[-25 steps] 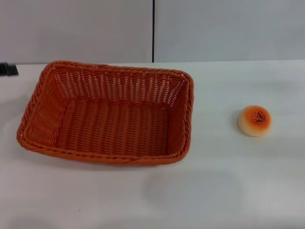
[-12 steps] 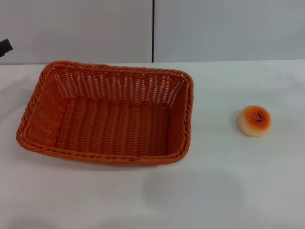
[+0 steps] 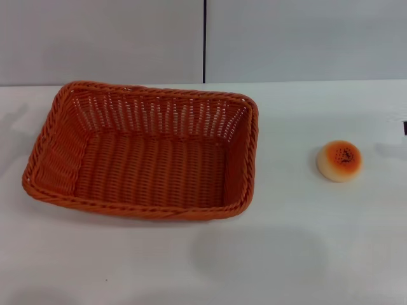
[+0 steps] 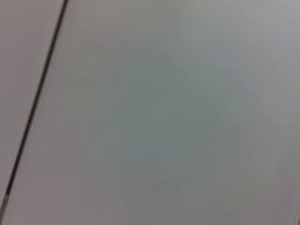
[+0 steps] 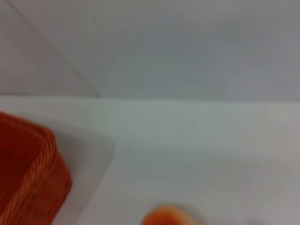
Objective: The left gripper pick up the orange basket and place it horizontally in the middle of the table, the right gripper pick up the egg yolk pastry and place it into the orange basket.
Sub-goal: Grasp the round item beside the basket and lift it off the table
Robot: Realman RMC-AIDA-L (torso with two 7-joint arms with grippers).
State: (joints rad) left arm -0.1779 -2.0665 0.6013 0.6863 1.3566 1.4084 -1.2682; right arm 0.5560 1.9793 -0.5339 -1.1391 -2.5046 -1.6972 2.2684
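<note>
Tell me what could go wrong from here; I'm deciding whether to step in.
The egg yolk pastry is small, round and domed, so a slightly off-centre grasp could push it across the table. It lies well apart from the orange basket, whose raised rim it could clip on the way in. The right gripper barely shows at the head view's edge.

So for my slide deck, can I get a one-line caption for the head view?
Empty orange basket on the white table, egg yolk pastry apart to its right.

Bare lab: white table (image 3: 305, 254), grey wall (image 3: 102, 38)
</note>
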